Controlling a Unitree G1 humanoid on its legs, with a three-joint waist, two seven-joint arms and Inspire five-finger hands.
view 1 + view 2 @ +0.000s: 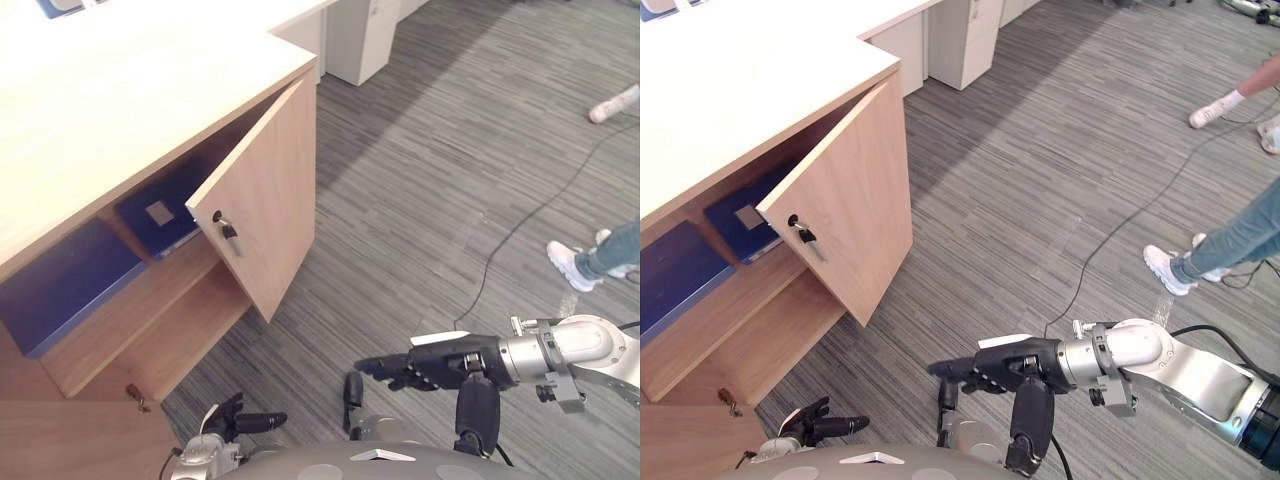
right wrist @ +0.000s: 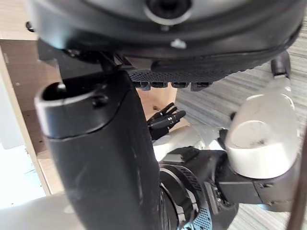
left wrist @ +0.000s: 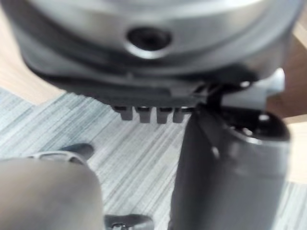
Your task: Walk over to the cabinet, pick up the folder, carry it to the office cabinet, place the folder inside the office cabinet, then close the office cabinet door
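Observation:
A dark blue folder (image 1: pixel 160 212) with a pale label lies on the upper shelf inside the wooden office cabinet (image 1: pixel 120 110). The cabinet door (image 1: pixel 265 200) stands half open, a key (image 1: pixel 225 228) in its lock. My right hand (image 1: pixel 440 362) reaches out low over the carpet, well short of the door, with fingers straight and nothing in it. My left hand (image 1: pixel 245 420) hangs low near the cabinet's bottom corner, fingers relaxed and empty; it is also in the right wrist view (image 2: pixel 165 120).
A second blue folder (image 1: pixel 60 285) lies in the compartment to the left. Another wooden door (image 1: pixel 80 440) stands open at the lower left. A person's legs in white shoes (image 1: pixel 575 265) stand on the grey carpet at right. White desk units (image 1: pixel 360 35) stand behind.

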